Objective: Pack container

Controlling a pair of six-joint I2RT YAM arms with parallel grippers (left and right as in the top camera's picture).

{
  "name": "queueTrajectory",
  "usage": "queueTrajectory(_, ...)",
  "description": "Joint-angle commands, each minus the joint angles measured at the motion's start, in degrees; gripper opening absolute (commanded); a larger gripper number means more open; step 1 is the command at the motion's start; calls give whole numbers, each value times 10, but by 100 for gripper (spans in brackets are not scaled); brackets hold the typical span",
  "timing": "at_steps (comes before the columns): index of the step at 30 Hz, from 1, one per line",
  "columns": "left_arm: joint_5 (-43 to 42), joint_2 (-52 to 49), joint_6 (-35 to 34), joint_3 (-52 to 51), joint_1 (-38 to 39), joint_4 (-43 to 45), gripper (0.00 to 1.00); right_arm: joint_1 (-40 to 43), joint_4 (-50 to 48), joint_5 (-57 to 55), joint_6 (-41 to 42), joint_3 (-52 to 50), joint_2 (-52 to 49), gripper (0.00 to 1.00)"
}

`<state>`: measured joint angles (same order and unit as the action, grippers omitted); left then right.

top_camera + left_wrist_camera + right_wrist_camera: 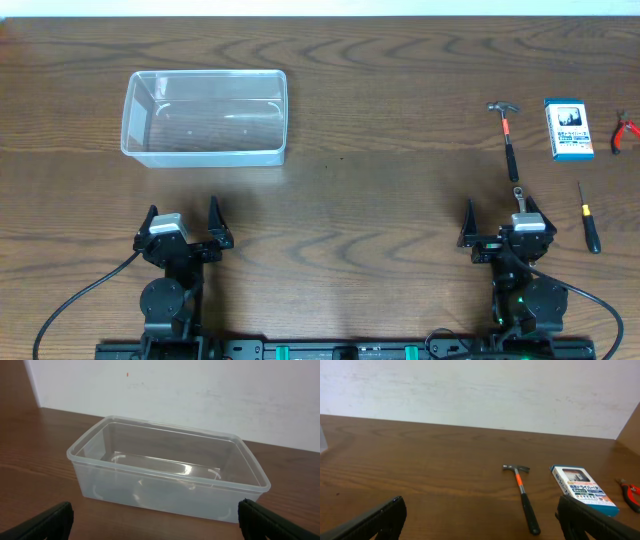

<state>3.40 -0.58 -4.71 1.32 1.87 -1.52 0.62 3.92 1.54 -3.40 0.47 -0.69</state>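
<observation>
Both end effectors sit closest to us at the near edge of the tabletop (360, 200). The left end effector (182, 212) and the right end effector (499, 214) are spread wide, fingers apart, nothing held in either.

Straight ahead of the left one stands the container (205, 156), clear plastic, upright, empty, no lid in sight. It looks thin-walled and light, so it could skate on the wood if nudged; better left where it is.

Over on the right lie the goods, well apart from the container. Nearest the right end effector is a small silver wrench, then the hammer (509, 140), handle pointing back toward it. Its weight likely sits in the metal head, so a pinch on the orange neck just below the head should stop it tipping. Beside it comes a blue box (568, 129), probably light card; take it across the narrow sides, gently. Red pliers (624, 130) sit at the far right edge, and a slim screwdriver (590, 222) lies nearer, liable to roll, best pinched on its dark handle.
</observation>
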Motion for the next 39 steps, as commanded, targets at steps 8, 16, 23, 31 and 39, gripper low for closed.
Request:
queueTrajectory(8,7,3,-5,-11,-3,-23,98,-3,2,1,27,-2,3,99)
queueTrajectory(16,-9,3,-6,-11,-3,-24,98,-3,-3,80,35,0,1,99)
queueTrajectory(23,-49,3,-7,-6,-3,-22,98,-3,5,200,36,55,-52,99)
queueTrajectory(31,-94,3,-63,17,-3,-24,98,-3,212,171,33,275,-228,99)
queueTrajectory(39,-148,-13,-63,61,-3,-64,98,-3,213,197,14,415,-338,99)
